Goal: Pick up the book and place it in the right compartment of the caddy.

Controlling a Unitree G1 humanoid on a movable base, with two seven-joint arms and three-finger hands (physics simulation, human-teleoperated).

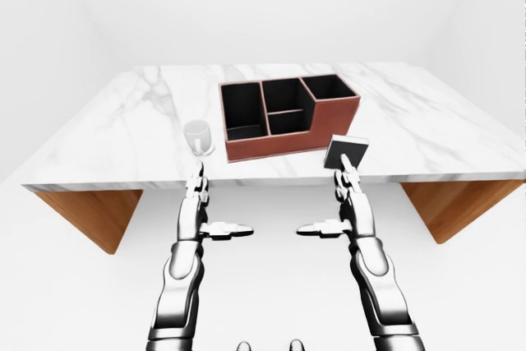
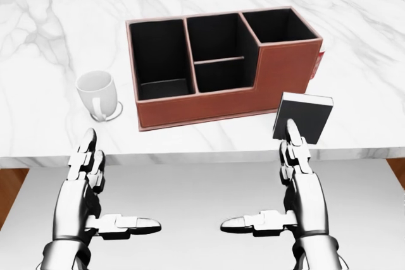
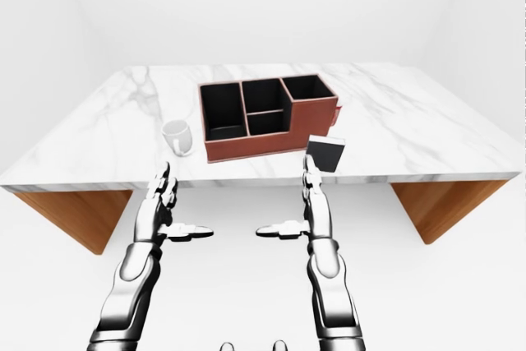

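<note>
A dark book (image 2: 305,116) with a white page edge stands upright near the table's lower edge, to the right of and below the reddish-brown caddy (image 2: 286,75). The caddy holds several black compartments; its right one (image 2: 277,25) is the tallest. My right hand (image 2: 297,156) is open, its fingertips in front of the book and apart from it, thumb stretched left. My left hand (image 2: 88,156) is open too, below the white mug (image 2: 96,93), holding nothing.
The white marble table (image 1: 427,121) rests on wooden supports (image 1: 448,203) at both ends. A white mug on a coaster sits left of the caddy. Both hands hover off the table's lower edge, over white floor.
</note>
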